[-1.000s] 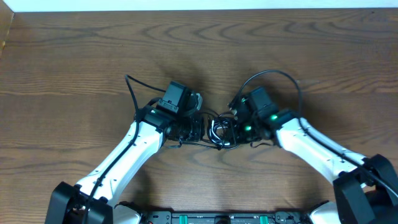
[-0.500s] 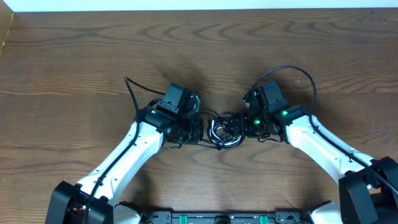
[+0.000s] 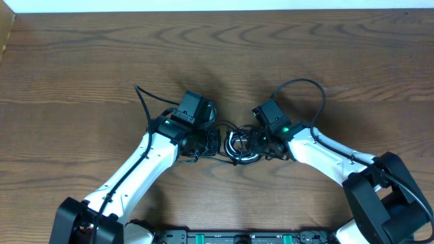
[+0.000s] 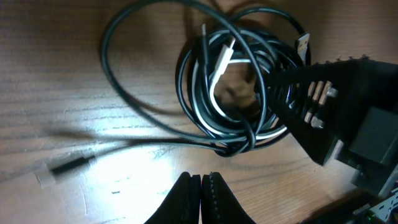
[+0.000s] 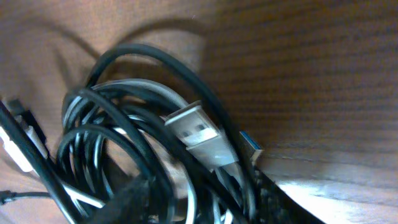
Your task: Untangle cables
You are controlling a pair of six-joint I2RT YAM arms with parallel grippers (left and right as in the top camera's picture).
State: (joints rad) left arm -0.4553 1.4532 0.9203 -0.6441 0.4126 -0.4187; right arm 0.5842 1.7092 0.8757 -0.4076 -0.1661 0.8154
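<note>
The left gripper (image 4: 200, 186) was shut, empty; the right gripper (image 5: 208, 204) stood part-open astride the cables (image 3: 239, 146) mid-tabletop. Pinching several strands together could have tightened the tangle.

cables (image 3: 239, 145): bundled on table (image 3: 102, 61), centre | left gripper (image 3: 215, 142): just left of bundle | right gripper (image 3: 258, 144): at bundle's right edge, reaching among loops
</note>
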